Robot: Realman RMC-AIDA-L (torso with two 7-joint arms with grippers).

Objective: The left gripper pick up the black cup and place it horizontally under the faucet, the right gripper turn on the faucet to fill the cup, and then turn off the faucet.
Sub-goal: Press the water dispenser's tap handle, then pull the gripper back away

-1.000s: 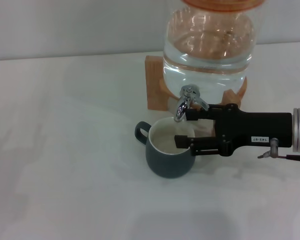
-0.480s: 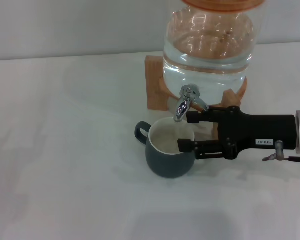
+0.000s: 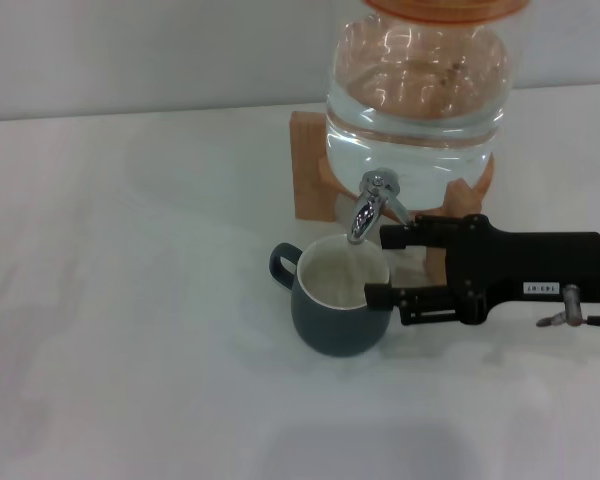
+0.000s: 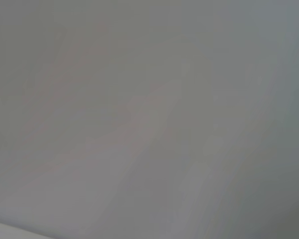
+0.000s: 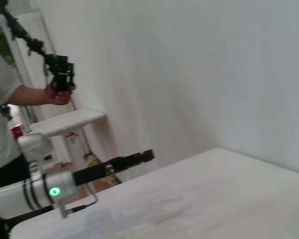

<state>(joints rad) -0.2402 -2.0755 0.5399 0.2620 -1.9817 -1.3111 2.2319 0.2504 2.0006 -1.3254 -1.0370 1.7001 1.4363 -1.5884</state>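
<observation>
The black cup (image 3: 340, 305) stands upright on the white desk (image 3: 140, 330), its loop handle turned toward the robot's left and its cream-white interior open to the camera; the rim sits directly beneath the spout of the chrome faucet (image 3: 372, 203), and a thin trickle of water seems to fall from spout to cup, though it is too faint to be sure; just beside the cup on the robot's right, the right tool (image 3: 375, 265), boxy and black with a small white label, reaches in level from the right edge of the head view, its two parallel jaws spread apart and gripping nothing; the nearer jaw lies against or just beside the cup's right wall, while the farther jaw ends just beside the faucet's lever, and contact with either cannot be confirmed; behind them the faucet projects from a clear glass water jar (image 3: 420, 90) with an orange lid, water-filled and resting in a wooden stand (image 3: 310, 170) toward the back of the desk; in the right wrist view the left tool (image 5: 132, 159) is held well apart from the cup, at the desk's far edge, its black fingers partly open and carrying nothing, the silver-grey arm behind it showing a green light.
</observation>
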